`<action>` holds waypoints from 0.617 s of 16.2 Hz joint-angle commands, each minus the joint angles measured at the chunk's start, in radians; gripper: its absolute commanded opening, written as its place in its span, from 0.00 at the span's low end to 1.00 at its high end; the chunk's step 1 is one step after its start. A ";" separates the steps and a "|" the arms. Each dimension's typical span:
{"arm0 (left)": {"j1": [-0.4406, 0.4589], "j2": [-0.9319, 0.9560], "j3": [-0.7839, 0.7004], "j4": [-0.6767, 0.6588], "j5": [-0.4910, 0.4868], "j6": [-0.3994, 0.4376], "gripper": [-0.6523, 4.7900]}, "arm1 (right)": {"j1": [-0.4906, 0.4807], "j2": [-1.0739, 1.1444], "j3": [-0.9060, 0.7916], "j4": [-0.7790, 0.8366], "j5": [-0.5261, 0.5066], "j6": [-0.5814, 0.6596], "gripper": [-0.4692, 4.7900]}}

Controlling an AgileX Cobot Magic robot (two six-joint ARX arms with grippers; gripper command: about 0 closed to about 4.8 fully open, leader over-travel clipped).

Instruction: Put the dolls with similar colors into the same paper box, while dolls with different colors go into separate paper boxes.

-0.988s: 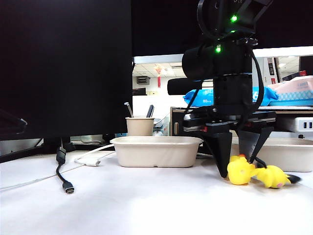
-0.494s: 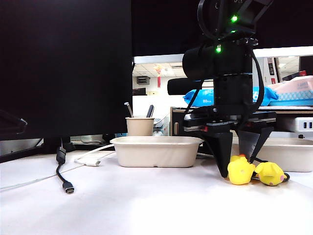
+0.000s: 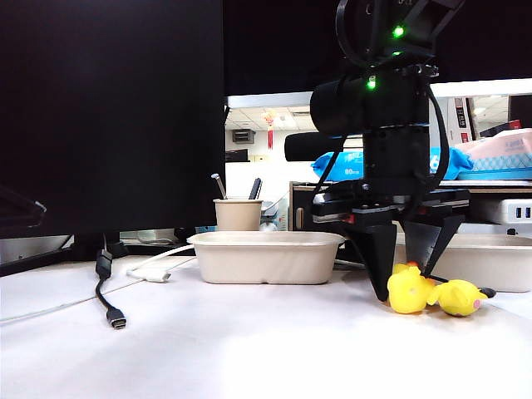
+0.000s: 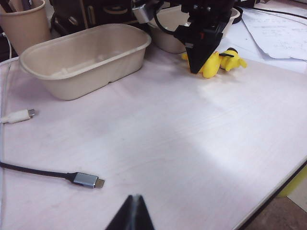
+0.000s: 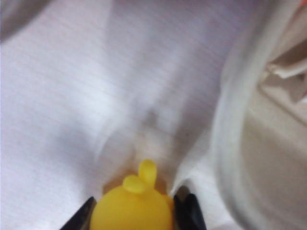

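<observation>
Two yellow dolls, beige boxes, black right gripper, white table.

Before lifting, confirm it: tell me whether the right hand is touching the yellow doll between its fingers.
Cannot tell. In the right wrist view the yellow doll fills the space between the right hand's fingers, but blur hides whether they touch.

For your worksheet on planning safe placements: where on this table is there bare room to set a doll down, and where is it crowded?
Free: the broad tabletop in front of the near paper box, past the black cable. Crowded: the right gripper straddles one yellow doll, the second yellow doll beside it, against the far paper box. The left gripper hangs clear.
</observation>
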 commanded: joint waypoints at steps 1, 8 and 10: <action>0.000 0.000 0.001 0.013 0.003 -0.002 0.11 | 0.001 -0.010 0.006 0.003 -0.003 0.002 0.46; 0.022 -0.034 0.001 0.014 0.003 -0.002 0.11 | 0.002 -0.101 0.008 0.019 -0.031 0.002 0.46; 0.051 -0.069 0.001 0.013 0.004 -0.002 0.11 | 0.002 -0.116 0.008 0.045 -0.060 0.002 0.46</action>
